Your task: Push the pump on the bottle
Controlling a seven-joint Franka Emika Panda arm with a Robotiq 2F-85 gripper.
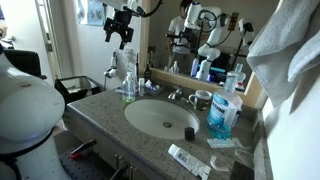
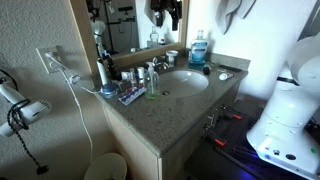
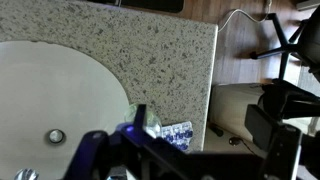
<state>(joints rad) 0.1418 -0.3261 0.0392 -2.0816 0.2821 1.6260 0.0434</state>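
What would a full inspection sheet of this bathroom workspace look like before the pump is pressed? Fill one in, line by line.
Surface: speckled granite counter with an oval sink.
Job's things: slim clear bottle upright at the back of the counter by the mirror; pump on top, not yet touched.
Clutter: blue bottle, mug, white tube lying near the front edge.
Grippers: gripper high above the bottle, open, holding nothing.
Cables: white cord hanging from the wall outlet.
Surroundings: towel, hair dryer, bin.
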